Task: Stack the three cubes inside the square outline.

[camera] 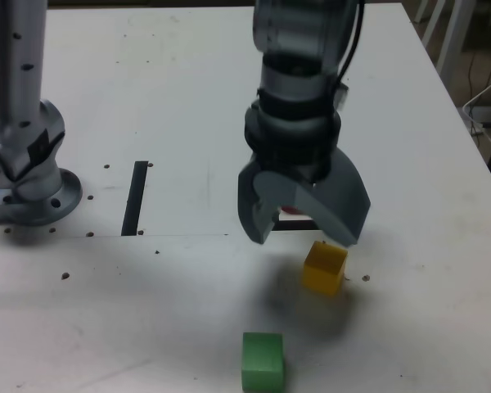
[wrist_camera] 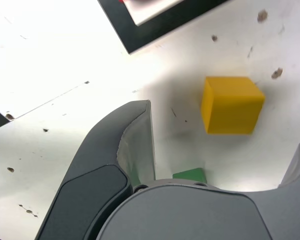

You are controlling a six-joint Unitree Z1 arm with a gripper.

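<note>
Green cube (camera: 263,362) nearest on the counter (camera: 172,311); beyond, the yellow cube (camera: 324,268), probably light and stiff: pinch opposite flat sides, mid-height. The end effector (camera: 304,242) stands apart above, empty; square outline (camera: 298,225) farther.

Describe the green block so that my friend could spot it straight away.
On the white table, find the black square outline beneath the robot arm. In the exterior view, look below the yellow block near it. The green block sits at the picture's bottom edge, the only green one.
</note>
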